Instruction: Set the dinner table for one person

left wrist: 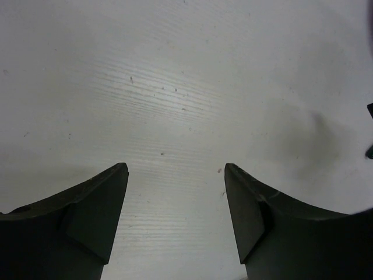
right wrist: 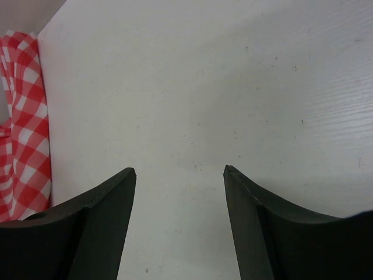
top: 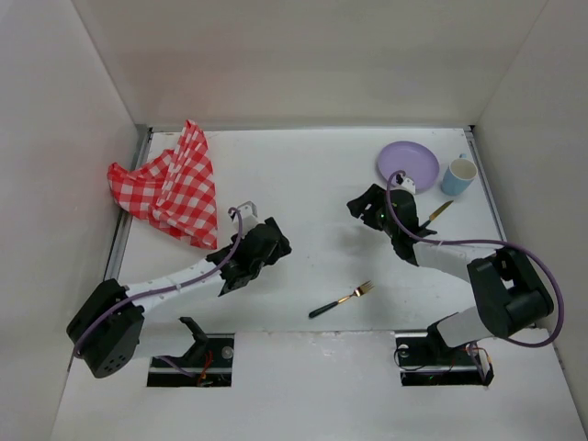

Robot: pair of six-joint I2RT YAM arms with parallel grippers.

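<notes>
Before us, matte-white dinner table [top: 312,175], left gripper [left wrist: 175,169] and right gripper [right wrist: 179,172] spread wide, empty, checked cloth [top: 175,188] far-left, purple plate [top: 413,158] beside blue mug [top: 458,176], fork [top: 342,299] nearer.

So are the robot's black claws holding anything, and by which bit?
Nothing. The left gripper and the right gripper are both open and empty.

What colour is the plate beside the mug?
Light purple; the plate shows best in the top external view.

Red-checked cloth [top: 170,188] crumpled at the surface's [top: 312,175] far-left corner. Purple plate [top: 407,163] and blue cup [top: 458,176] side by side, far-right corner. Gold fork [top: 342,299] toward near edge, middle.
</notes>
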